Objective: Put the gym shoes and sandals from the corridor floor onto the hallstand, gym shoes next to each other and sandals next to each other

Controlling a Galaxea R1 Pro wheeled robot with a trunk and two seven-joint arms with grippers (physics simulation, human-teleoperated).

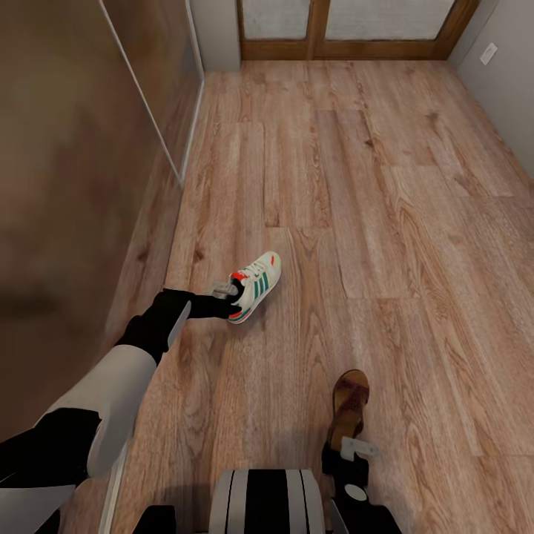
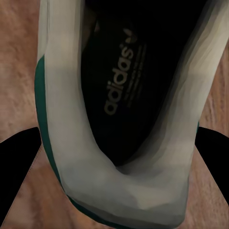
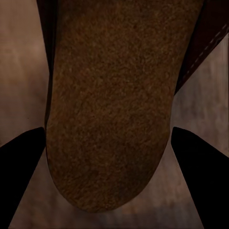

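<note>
One white gym shoe (image 1: 257, 285) with green stripes lies toe-away on the corridor floor (image 1: 371, 222). My left gripper (image 1: 230, 294) is at its heel. In the left wrist view the fingers (image 2: 19, 176) press both sides of the gym shoe's heel (image 2: 119, 191), shut on it. A brown sandal (image 1: 350, 404) sticks out forward from my right gripper (image 1: 354, 445). The right wrist view has the dark fingers (image 3: 19, 171) closed on the sandal's tan footbed (image 3: 109, 109). The other gym shoe, the other sandal and the hallstand are out of view.
A brown wall panel (image 1: 74, 148) runs along the left. A wooden door with frosted panes (image 1: 348, 30) closes the far end, and a grey wall (image 1: 504, 96) stands on the right. My base (image 1: 267, 500) sits at the near edge.
</note>
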